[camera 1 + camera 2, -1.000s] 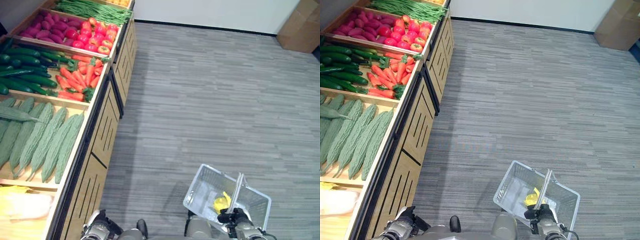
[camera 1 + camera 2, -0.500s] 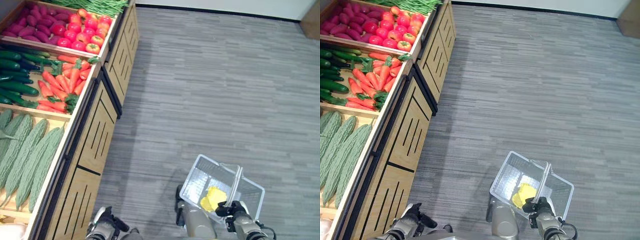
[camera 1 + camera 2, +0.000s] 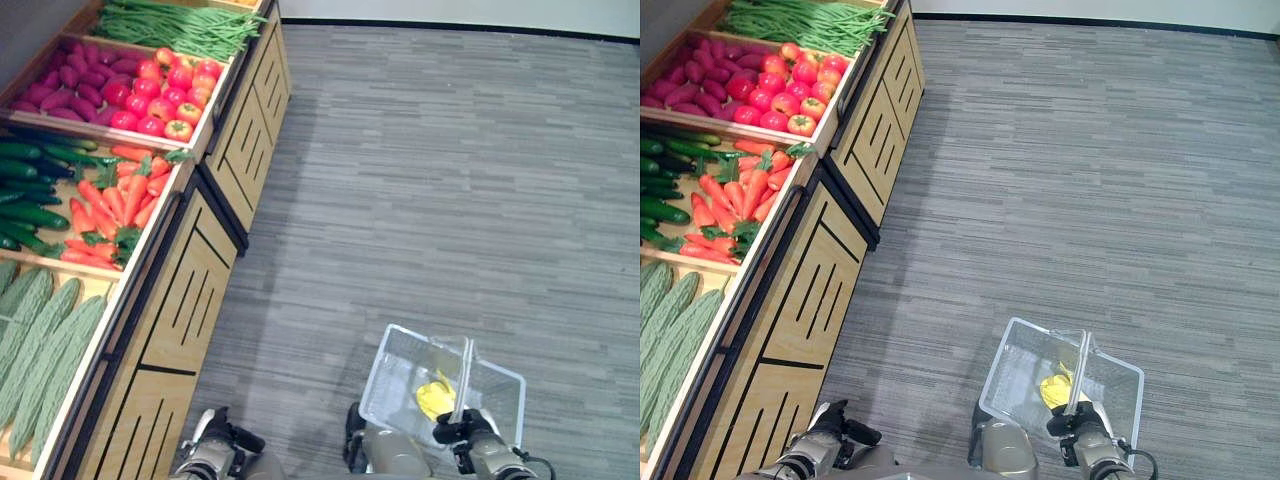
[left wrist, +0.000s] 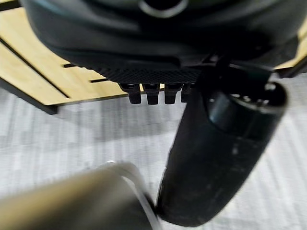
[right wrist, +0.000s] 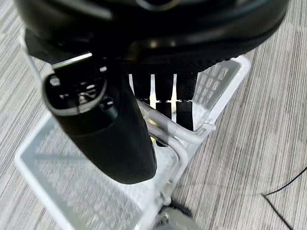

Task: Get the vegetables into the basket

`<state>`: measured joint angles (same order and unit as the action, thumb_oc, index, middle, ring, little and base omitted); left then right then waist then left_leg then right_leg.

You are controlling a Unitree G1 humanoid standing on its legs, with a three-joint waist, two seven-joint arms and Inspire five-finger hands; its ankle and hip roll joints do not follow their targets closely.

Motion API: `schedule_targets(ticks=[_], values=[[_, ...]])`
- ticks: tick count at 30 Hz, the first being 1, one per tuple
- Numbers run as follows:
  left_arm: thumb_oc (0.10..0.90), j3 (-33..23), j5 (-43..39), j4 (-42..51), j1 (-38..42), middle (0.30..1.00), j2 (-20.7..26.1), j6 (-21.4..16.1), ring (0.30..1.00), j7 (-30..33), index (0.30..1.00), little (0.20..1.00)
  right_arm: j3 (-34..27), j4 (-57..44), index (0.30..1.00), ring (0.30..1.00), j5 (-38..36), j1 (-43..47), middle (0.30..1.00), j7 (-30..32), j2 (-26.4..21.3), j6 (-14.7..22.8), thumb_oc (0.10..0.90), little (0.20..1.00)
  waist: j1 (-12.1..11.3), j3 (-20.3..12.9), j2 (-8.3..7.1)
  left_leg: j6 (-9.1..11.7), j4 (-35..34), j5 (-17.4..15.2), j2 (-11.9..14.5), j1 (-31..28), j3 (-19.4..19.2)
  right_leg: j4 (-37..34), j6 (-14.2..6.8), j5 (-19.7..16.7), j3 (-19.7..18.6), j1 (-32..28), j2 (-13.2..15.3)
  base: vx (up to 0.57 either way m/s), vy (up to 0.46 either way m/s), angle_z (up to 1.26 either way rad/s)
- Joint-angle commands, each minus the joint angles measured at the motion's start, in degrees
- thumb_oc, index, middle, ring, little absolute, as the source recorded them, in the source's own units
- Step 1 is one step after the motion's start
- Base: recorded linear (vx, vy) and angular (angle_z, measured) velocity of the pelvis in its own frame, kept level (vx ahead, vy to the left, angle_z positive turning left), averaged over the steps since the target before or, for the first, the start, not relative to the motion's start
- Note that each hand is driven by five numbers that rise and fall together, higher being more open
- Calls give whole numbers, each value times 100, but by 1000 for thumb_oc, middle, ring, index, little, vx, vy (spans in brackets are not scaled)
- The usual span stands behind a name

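Observation:
A white wire basket [image 3: 398,372] hangs low over the floor at the lower right. My right hand [image 3: 463,432] is shut on its handle [image 5: 165,125], with the fingers [image 5: 184,106] curled over the bar. A yellow vegetable [image 3: 435,397] lies inside the basket. My left hand [image 3: 214,446] hangs at the lower left beside the wooden stand [image 3: 190,300], its fingers [image 4: 153,94] spread open on nothing. The stand's bins along the left hold green beans [image 3: 180,25], red tomatoes [image 3: 160,95], purple sweet potatoes [image 3: 70,85], carrots [image 3: 115,200], cucumbers [image 3: 25,185] and bitter gourds [image 3: 45,340].
Grey striped carpet [image 3: 450,200] stretches to the right of the stand and ahead as far as a white wall [image 3: 450,8]. The stand's slatted front panels [image 3: 810,300] run close along my left side.
The whole picture has shifted, so the camera has moved; the far bins show more and the near ones less. The basket stays in my right hand and has swung slightly.

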<state>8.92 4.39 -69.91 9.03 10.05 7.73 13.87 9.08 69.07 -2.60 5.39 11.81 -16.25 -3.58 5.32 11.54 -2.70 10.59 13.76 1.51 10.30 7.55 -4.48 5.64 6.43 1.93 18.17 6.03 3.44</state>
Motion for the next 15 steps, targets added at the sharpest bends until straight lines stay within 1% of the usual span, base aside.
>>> schedule_targets(ticks=[1,2,3,4,5,6,8,9,10,11,12,15], values=[[900,96,-87,-64,-151,1000,128,83,1000,242,1000,1000,33,-39,300,300,141,-402,300,195,-275,0,400,300,-230,49,46,-411,-999,528,-97,314,-154,-364,-1214,-377,-642,81,243,313,174,-7],[900,111,-84,-66,-157,1000,124,74,1000,260,1000,1000,35,-42,300,300,143,-389,300,228,-295,25,400,300,-304,66,114,-325,-1432,905,40,423,-178,-385,-1230,-273,-707,-84,212,263,169,-42],[900,115,-82,-87,-143,1000,116,77,1000,263,1000,1000,30,-42,300,300,139,-380,300,249,-305,32,400,300,-325,97,136,-281,-1634,1045,93,451,-281,-382,-1249,-217,-743,-157,232,313,234,-82],[900,129,-44,-88,-130,1000,119,92,1000,253,1000,1000,35,-32,300,300,131,-369,300,245,-308,27,400,300,-360,112,177,-241,-1750,1183,213,552,-425,-373,-1275,-138,-781,-269,281,312,293,-103],[900,114,-26,-81,-151,1000,121,105,1000,247,1000,1000,53,-34,300,300,146,-339,300,224,-289,4,400,300,-392,92,213,-223,-1760,1228,221,520,-409,-397,-1343,-102,-885,-383,333,416,510,-82],[900,110,18,-75,-188,1000,123,101,1000,256,1000,1000,81,-60,300,300,182,-306,300,210,-234,-21,400,300,-407,-7,226,-306,-1651,1038,106,467,-550,-449,-1473,-76,-1028,-512,548,354,515,-60],[900,153,56,-93,-138,1000,141,103,1000,243,1000,1000,62,-56,300,300,186,-260,300,236,-158,-45,400,300,-417,-77,146,-422,-1461,825,-76,511,-560,-498,-1578,-162,-1119,-532,793,202,338,-54],[900,154,57,-94,-138,1000,144,102,1000,242,1000,1000,62,-58,300,300,186,-262,300,236,-155,-46,400,300,-424,-77,136,-428,-1450,813,-84,511,-571,-499,-1584,-160,-1127,-532,805,128,199,-66],[900,213,106,-38,-130,1000,163,88,1000,252,1000,1000,20,-77,300,300,152,-254,300,255,-132,-40,400,300,-413,-110,102,-494,-1359,700,-176,522,-634,-499,-1653,-199,-1192,-530,919,70,115,-40],[900,215,107,-37,-131,1000,165,88,1000,252,1000,1000,18,-79,300,300,152,-257,300,256,-129,-42,400,300,-423,-114,92,-500,-1346,687,-184,525,-647,-499,-1660,-197,-1203,-526,931,124,304,-27],[900,233,59,56,-65,1000,230,64,1000,276,1000,1000,36,-127,300,300,181,-189,300,250,-96,-43,400,300,-434,-126,14,-618,-1180,527,-342,570,-743,-419,-1773,-321,-1304,-379,1103,83,264,7],[900,210,-12,93,8,1000,322,44,1000,290,1000,1000,80,-133,300,300,206,-117,300,217,-3,-73,400,300,-472,-143,-96,-766,-1203,357,-547,493,-835,-268,-1882,-513,-1419,-189,1282,104,281,-18]])
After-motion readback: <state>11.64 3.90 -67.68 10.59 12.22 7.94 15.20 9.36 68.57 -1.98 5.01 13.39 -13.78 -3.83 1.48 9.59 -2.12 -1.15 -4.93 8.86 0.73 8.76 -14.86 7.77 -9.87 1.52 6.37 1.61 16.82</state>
